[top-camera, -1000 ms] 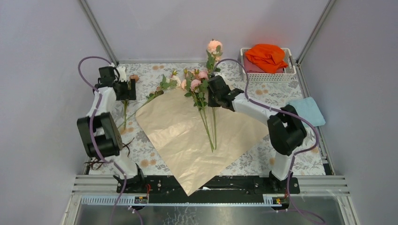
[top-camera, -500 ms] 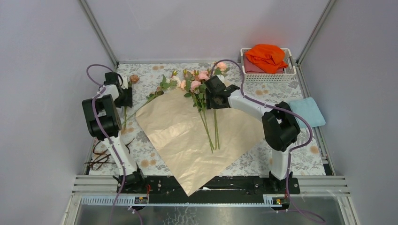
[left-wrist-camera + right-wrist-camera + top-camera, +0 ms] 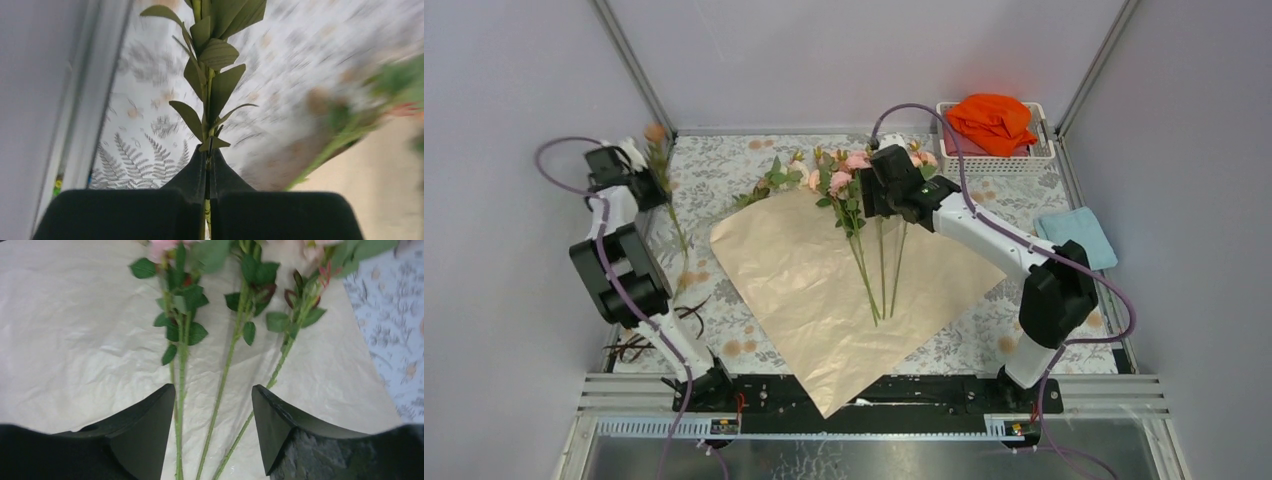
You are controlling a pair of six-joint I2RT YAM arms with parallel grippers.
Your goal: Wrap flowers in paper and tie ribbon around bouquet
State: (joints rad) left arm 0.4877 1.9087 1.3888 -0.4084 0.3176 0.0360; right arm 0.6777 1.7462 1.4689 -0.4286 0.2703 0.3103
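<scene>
Looking down from above: the left jaws pinch one stem (image 3: 671,200) at the far left, bloom on top, tail dangling toward the tabletop (image 3: 724,160). The other flowers (image 3: 864,225) lie on the paper (image 3: 814,290), blooms at its far corner, with the right jaws hanging spread just over them. The ribbon (image 3: 639,342) sits bunched near the left base.

Left wrist now: jaws clamped tight on that stem (image 3: 207,90), leaves fanning out above. It looks thin, whippy and featherlight to me, so grip bare stalk, never the bloom.

Right wrist: jaws wide apart, holding nothing, flowers (image 3: 225,370) flat on the paper (image 3: 75,340) below. That sheet looks crinkly and light and likely to slide, so take it by an edge or corner.
</scene>
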